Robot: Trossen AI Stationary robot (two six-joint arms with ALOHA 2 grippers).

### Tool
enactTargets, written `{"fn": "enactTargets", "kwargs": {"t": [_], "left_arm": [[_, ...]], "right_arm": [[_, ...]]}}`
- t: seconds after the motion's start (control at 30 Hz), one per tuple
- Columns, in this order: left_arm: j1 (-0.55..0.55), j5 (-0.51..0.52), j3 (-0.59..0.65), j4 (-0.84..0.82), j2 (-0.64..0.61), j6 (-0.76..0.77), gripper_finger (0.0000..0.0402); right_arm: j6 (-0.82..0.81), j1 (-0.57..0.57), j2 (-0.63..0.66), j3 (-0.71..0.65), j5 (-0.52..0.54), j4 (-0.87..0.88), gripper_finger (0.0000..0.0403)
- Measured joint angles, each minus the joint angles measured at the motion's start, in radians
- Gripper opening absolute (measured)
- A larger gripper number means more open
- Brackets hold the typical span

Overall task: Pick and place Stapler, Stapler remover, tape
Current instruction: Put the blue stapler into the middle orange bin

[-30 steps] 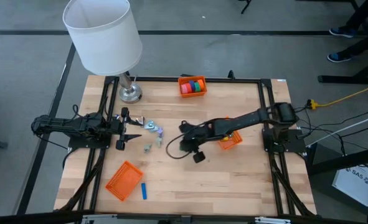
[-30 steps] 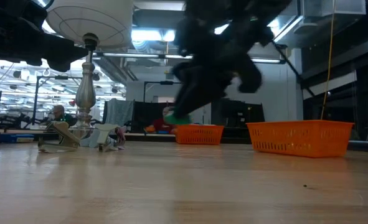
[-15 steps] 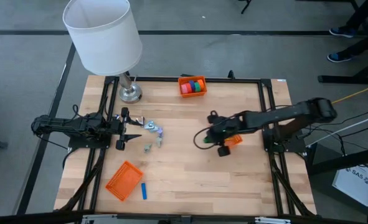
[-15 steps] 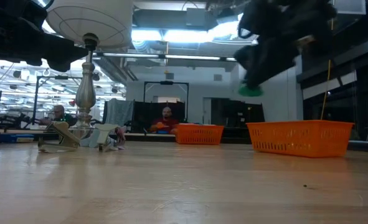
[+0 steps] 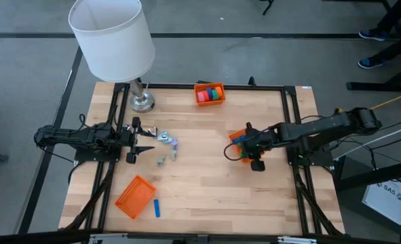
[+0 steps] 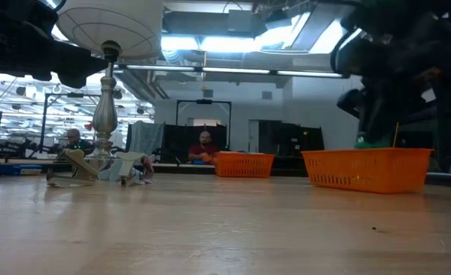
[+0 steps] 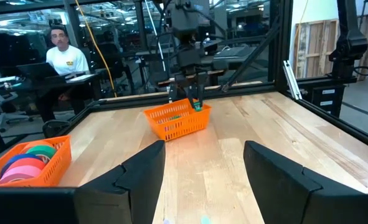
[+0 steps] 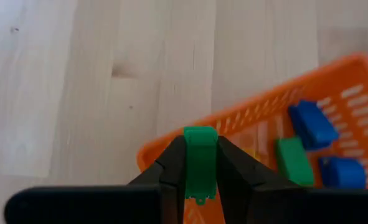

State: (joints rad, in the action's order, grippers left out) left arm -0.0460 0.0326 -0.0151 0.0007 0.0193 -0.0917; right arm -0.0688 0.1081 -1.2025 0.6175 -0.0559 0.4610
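Where the high view looks down, the right arm reaches flat across the worktop [image 5: 207,196] from its right edge, its right pincer [image 5: 242,150] over the small orange basket [image 5: 237,137] near the middle. The left arm lies stretched out at the left edge, its left pincer [image 5: 144,139] spread wide, just short of a cluster of small pieces [image 5: 167,144] that sits between it and that basket. Behind the basket, at the far edge, a tray [image 5: 209,94] holds the tape rolls [image 5: 214,93].

In the low view the right arm hangs dark above the basket [image 6: 366,169].

In the left wrist view, the left pincer's two fingers [image 7: 140,174] stand well apart, pointing toward the basket [image 7: 176,120]; the tape rolls [image 7: 28,162] lie in their tray.

In the right wrist view, the right pincer [image 8: 200,168] pinches a green block [image 8: 200,162] above the basket's rim [image 8: 171,140]; blue and green blocks [image 8: 308,121] lie inside.
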Motion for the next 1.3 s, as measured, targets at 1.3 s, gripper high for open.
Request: {"fn": "enactTargets", "kwargs": {"t": [1.3], "left_arm": [[0.0,0.0,0.0,0.0,0.0,0.0,0.0216]], "right_arm": [[-0.028,-0.014,-0.011,-0.021,0.037,-0.037,0.0123]]}}
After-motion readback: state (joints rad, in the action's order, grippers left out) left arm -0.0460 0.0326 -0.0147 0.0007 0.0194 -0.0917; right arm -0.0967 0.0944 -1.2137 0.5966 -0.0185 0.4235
